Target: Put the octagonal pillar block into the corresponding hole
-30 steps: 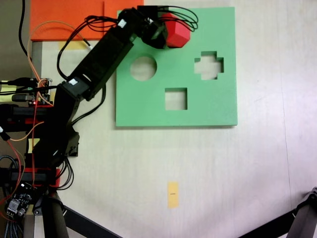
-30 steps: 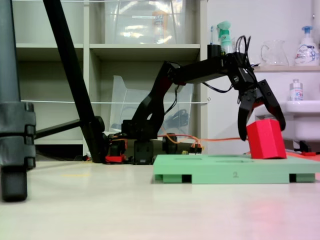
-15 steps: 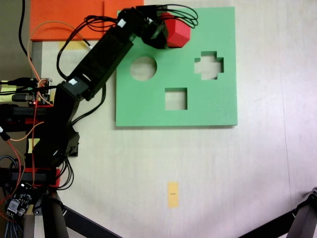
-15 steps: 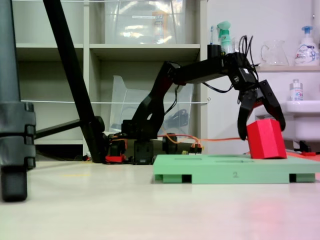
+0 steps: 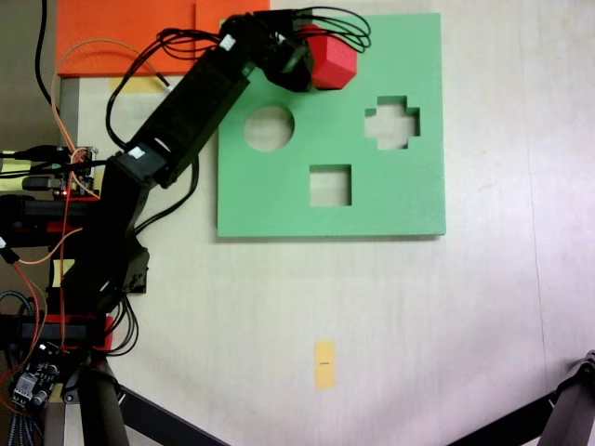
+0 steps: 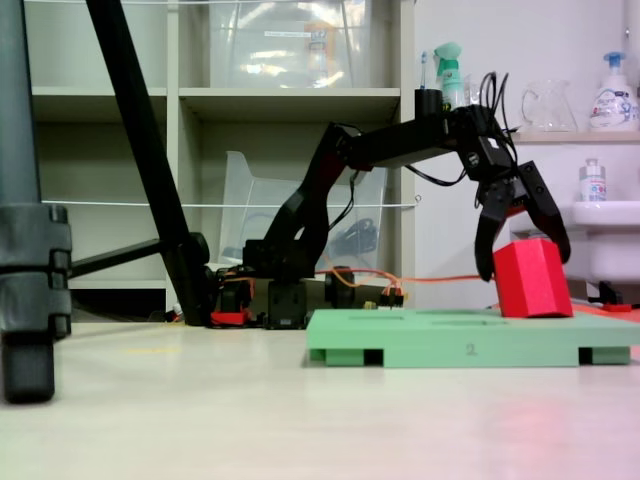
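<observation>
The red octagonal pillar block [image 5: 337, 61] [image 6: 533, 282] stands tilted on the far part of the green foam board [image 5: 390, 200] [image 6: 450, 345], near its top edge in a fixed view. The corresponding hole is hidden under the block and the arm. My gripper [image 5: 314, 58] [image 6: 522, 268] hangs over the block, closed on it. Its two jaws are spread about as wide as the block and reach down either side of the block's upper half. I cannot tell whether the block's base sits in a cutout or on the board's surface.
The board also has a round cutout [image 5: 269, 128], a cross cutout [image 5: 391, 123] and a square cutout [image 5: 330, 185]. An orange foam sheet [image 5: 121, 32] lies beyond the arm's base. A yellow tape strip [image 5: 323, 363] marks the table. Tripod legs [image 6: 140, 150] stand nearby.
The gripper's wrist has not shifted. The block has stayed where it was.
</observation>
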Controlling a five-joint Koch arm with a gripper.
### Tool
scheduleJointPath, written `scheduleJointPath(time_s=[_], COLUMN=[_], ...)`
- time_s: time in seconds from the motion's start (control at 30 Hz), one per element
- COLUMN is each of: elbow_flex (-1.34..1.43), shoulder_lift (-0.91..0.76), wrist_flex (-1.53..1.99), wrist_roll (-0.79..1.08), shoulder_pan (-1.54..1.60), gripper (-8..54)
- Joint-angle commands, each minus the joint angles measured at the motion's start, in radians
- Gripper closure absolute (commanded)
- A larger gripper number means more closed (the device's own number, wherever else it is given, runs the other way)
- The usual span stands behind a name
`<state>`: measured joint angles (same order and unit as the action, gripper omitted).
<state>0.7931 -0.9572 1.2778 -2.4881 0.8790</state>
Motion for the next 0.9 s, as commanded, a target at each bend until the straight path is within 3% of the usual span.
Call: scheduleJointPath(time_s=[0.0,0.87], elbow_flex=[-0.029,-0.055], shoulder_lift=[-0.052,0.026], wrist_flex=[0.031,-0.040], wrist_roll=[-0.040,-0.046], shoulder_pan=[0.031,-0.048], gripper=[23.4,23.5])
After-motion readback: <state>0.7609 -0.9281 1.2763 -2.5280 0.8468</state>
